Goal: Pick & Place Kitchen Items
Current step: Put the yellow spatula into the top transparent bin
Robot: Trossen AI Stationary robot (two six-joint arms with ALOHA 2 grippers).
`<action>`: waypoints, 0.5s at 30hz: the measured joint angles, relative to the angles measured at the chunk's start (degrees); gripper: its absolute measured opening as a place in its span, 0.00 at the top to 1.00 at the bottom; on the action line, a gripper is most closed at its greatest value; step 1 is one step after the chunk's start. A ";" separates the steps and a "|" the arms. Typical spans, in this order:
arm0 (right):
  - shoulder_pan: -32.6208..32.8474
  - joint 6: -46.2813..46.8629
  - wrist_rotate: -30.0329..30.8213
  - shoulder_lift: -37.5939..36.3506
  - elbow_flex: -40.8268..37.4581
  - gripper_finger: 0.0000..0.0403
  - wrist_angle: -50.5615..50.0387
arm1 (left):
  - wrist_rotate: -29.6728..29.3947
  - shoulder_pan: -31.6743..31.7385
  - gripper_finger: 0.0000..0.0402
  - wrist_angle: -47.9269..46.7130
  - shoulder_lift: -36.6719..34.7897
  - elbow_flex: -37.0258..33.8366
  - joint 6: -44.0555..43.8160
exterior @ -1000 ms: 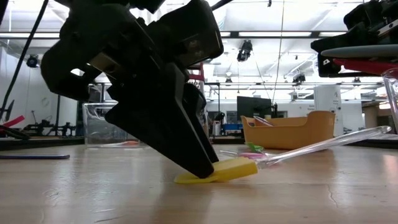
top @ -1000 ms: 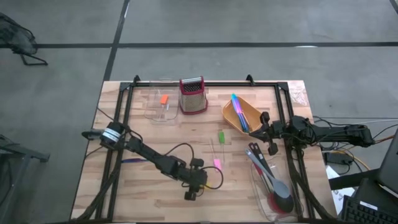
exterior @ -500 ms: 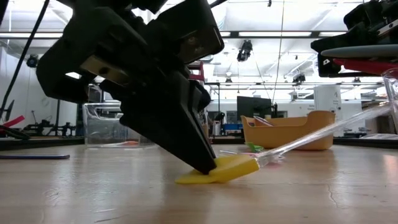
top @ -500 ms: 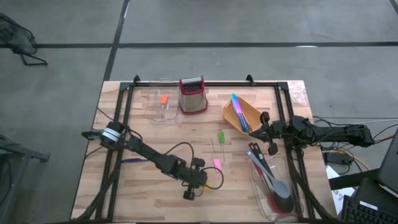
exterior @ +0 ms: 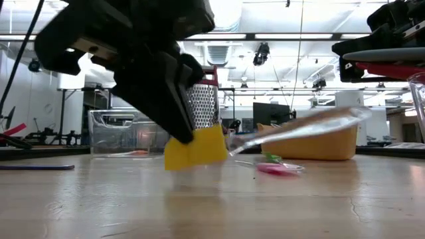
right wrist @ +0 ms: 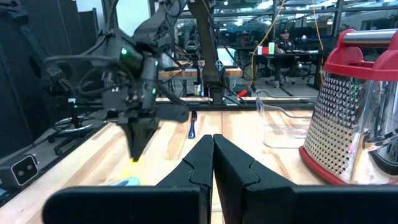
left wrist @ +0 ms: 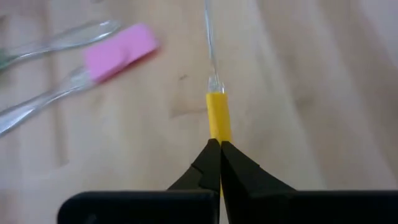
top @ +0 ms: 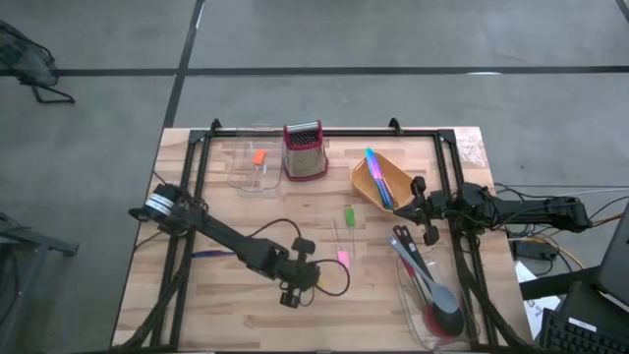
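Near the table's front, the left gripper [top: 288, 294] pinches a yellow-headed spatula [left wrist: 217, 116] with clear handle; right gripper [top: 425, 208] is pressed together; orange tray [top: 371, 186] holds blue utensils [top: 377, 175].

Wood, clear plastic and steel on the bench

The table [top: 246, 211] is pale planked wood with a smooth, faintly sheened top. The yellow spatula [left wrist: 217, 115] has a matt, rubbery-looking blade on a glassy clear plastic handle; the pink spatula [left wrist: 119, 52] is made the same way. The left gripper [left wrist: 220, 155] pinches the yellow blade between matt black plastic fingers; the right gripper [right wrist: 213, 149] has the same dull black finish. The box grater [right wrist: 348, 121] near the table's far edge is shiny perforated steel with a glossy red plastic top and base. The bin [top: 251, 167] beside it is transparent plastic; the tray [exterior: 312, 139] is matt orange plastic.
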 joint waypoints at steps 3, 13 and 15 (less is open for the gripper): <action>0.00 0.00 0.00 -0.02 0.00 0.98 0.02 | -2.93 -0.02 1.00 -5.81 -2.56 0.00 -1.28; 0.00 0.00 0.02 -0.02 0.00 0.98 0.00 | -11.84 0.09 1.00 -24.19 -12.41 -1.00 -9.99; 0.00 0.00 0.02 0.00 0.00 0.98 -0.01 | -13.43 0.25 1.00 -27.22 -14.76 -1.75 -12.09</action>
